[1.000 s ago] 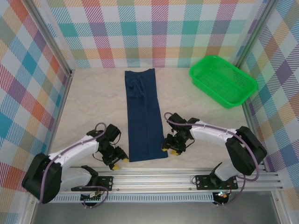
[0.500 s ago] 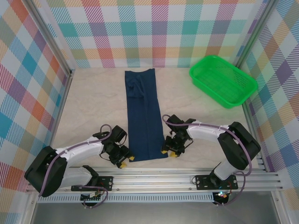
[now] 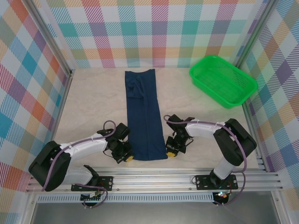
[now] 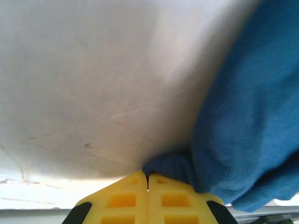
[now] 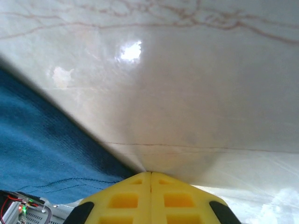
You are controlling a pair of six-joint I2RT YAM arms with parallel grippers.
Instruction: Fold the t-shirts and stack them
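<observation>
Surface (image 3: pixel 93 102): pale marble look, closed in by checked walls (image 3: pixel 140 32) on the left, back and right, with a metal rail (image 3: pixel 159 179) along the near edge.
Open room: a wide stretch lies to the left of the cloth, a narrower one between the cloth and the basket.
T-shirt (image 3: pixel 144 112): dark blue, folded into a long narrow strip down the middle, its far end near the back wall and its near end just short of the rail.
Basket (image 3: pixel 208 90): green plastic, in the far right corner, well apart from the t-shirt; its mesh floor shows throughout.
Left gripper (image 3: pixel 127 157): pressed together, pinching the strip's near left corner, with cloth bunched at the yellow tips (image 4: pixel 147 176).
Right gripper (image 3: pixel 171 152): pressed together at the near right edge (image 5: pixel 150 173); whether any cloth is caught is unclear.
</observation>
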